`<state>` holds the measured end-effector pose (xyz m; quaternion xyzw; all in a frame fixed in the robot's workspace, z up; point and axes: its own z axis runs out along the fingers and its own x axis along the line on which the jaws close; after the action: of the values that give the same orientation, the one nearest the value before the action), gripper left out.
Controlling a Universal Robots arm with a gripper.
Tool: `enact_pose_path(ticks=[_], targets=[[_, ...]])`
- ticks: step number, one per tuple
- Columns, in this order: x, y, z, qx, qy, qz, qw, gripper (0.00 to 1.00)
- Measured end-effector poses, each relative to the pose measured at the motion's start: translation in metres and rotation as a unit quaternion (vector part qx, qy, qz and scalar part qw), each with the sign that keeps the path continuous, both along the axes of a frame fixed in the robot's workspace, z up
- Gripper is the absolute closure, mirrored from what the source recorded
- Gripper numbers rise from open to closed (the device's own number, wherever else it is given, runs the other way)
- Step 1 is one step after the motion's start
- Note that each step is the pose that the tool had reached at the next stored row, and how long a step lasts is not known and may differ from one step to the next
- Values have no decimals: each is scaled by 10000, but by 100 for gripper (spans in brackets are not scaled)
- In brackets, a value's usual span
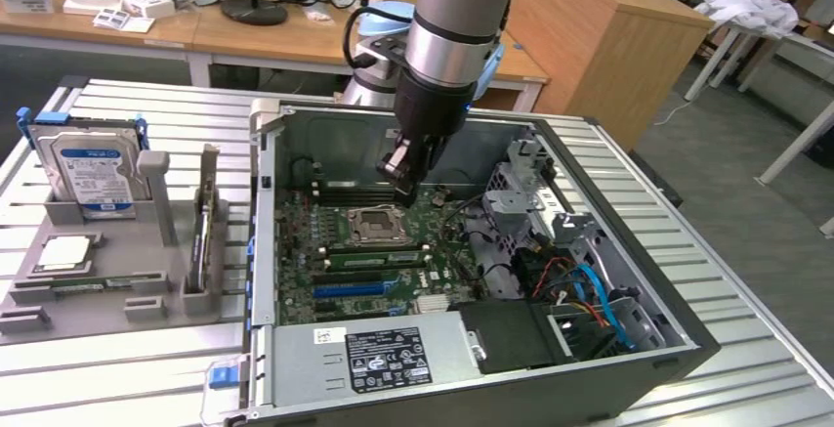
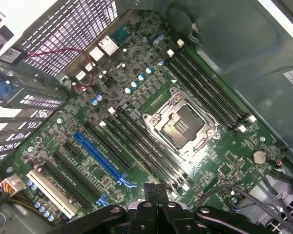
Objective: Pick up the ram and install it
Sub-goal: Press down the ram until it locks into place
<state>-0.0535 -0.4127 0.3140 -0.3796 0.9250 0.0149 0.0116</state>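
**Q:** Where does the gripper [image 1: 404,191] stand?

**A:** Inside the open computer case [image 1: 391,139]. It hangs over the motherboard [image 1: 450,256], just above the processor socket [image 1: 378,224] and the black memory slots [image 1: 352,191] beside it. In the wrist view the gripper [image 2: 155,189] points at the near end of the long slot bank [image 2: 146,148]. That bank runs between the socket [image 2: 180,124] and the blue expansion slot [image 2: 98,157].

**Q:** How are the fingers set?

**A:** They are pressed together with no gap, and nothing shows between them.

**Q:** Where is the ram?

**A:** The ram [image 1: 85,280] appears as a long green stick lying flat in the grey fixture [image 1: 170,261]. The fixture sits on the slatted table [image 1: 144,378], to the exterior view's left of the case and well apart from the gripper. The ram lies just below the square processor chip [image 1: 65,251]. A hard drive [image 1: 94,168] stands upright behind the chip.

**Q:** Is anything seated on the board?

**A:** A green strip [image 1: 375,258] lies along the slots just below the socket. Whether it is a seated module cannot be told.

**Q:** What else is in the case?

**A:** The power supply [image 1: 378,354], with its label up, fills the near corner.
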Motion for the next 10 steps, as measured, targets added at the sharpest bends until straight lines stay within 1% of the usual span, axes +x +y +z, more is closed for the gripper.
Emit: enact_pose_path(ticks=[1,5,10], targets=[[0,0,0,3,0,-24,10000,89],[0,0,0,19,-1,-273,9996,89],[0,0,-1,34,-1,-603,9982,89]])
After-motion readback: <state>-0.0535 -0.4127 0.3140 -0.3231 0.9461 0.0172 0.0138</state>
